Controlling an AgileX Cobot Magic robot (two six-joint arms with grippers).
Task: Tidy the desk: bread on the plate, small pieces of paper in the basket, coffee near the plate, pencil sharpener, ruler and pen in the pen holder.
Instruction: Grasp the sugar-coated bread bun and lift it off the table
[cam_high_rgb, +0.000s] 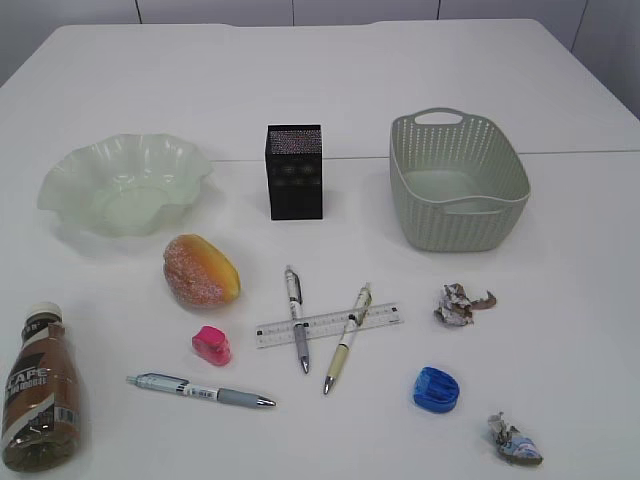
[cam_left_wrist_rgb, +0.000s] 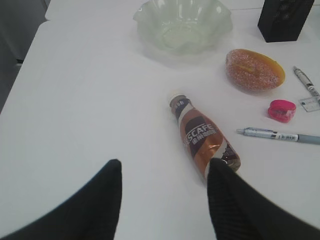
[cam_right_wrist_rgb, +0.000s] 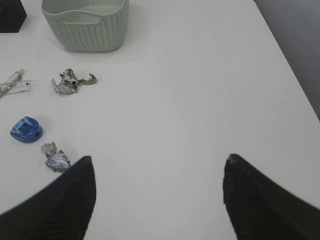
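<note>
White desk with a thin seam line is being shown, nothing sorted yet. Neither arm is appearing in the exterior view; the grippers are being seen only in the wrist views.

Left gripper: fingers are being held spread, nothing between them, hanging over bare desk. The right fingertip is overlapping the base end of the coffee in the picture; contact cannot be told. The bottle is lying on its side, cap pointing toward the plate.

Right gripper: fingers are being held wide apart, empty, over bare desk. 1 paper scrap is lying just beside its left fingertip, not gripped.

Exterior view only: the full layout is being given. The plate is sitting back left, the pen holder back center, the basket back right, and it looks empty. The bread is lying in front of the plate, apart from it. The ruler is lying flat with 2 pens crossed over it. A 3rd pen is lying near the front, beside a pink sharpener. A blue sharpener is sitting front right, between 2 crumpled scraps, the other scrap lying farther back.

Left wrist view only: the label lettering on the coffee is being shown clearly.

Right wrist view only: the bare right side of the desk and its edge are being shown.
</note>
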